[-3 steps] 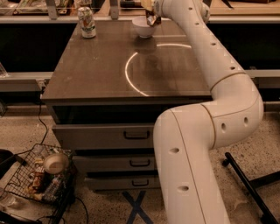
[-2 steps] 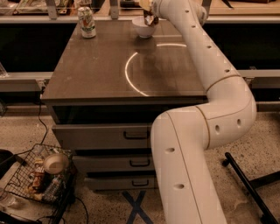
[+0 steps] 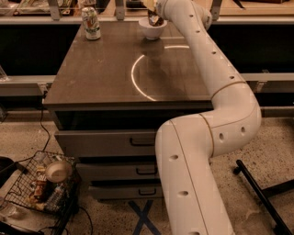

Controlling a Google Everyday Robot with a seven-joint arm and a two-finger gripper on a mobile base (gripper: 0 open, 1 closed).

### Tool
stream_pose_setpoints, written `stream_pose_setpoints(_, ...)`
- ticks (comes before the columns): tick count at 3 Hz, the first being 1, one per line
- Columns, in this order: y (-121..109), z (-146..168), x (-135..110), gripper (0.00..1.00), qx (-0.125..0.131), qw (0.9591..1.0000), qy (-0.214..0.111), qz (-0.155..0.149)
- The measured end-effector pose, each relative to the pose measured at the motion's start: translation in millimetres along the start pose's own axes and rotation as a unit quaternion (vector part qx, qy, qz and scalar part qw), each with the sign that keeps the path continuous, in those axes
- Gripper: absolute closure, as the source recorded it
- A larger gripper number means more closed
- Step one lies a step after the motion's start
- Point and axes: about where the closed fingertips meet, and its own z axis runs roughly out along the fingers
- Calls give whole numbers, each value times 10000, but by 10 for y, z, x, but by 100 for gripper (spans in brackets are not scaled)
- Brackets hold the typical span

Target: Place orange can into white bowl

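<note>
Camera view: the claw [image 3: 152, 10] is held over the white bowl [image 3: 153, 31] at the counter's far edge.

The counter [image 3: 92, 78] is seen as a dark, smooth, square-cornered top carrying a bright curved reflection, with three handled drawers [image 3: 115, 143] below its near edge. The glossy, cream, tube-shaped arm [image 3: 216, 82] is bent sharply at the near right corner and stretched along the right edge to the far edge. There the orange can [image 3: 154, 19], an orange-brown cylinder, is seen at the claw, directly above the round, plain bowl's mouth. The can is gripped, though how far the claw is open cannot be told. Two cans are counted, the second a white-and-green can [image 3: 91, 24] standing upright at the far left corner. Two bowls are counted, the second a tan bowl [image 3: 58, 171] lying in a wire basket [image 3: 18, 183] on the floor.
</note>
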Motion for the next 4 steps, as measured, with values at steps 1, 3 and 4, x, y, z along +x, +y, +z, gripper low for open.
stream_pose_setpoints(1, -30, 18, 7, 100, 58, 10000, -60, -15)
stream_pose_setpoints(3, -81, 37, 32, 100, 108, 9997, -186, -88)
stream_pose_setpoints(4, -90, 69, 92, 100, 122, 9996, -230, -143)
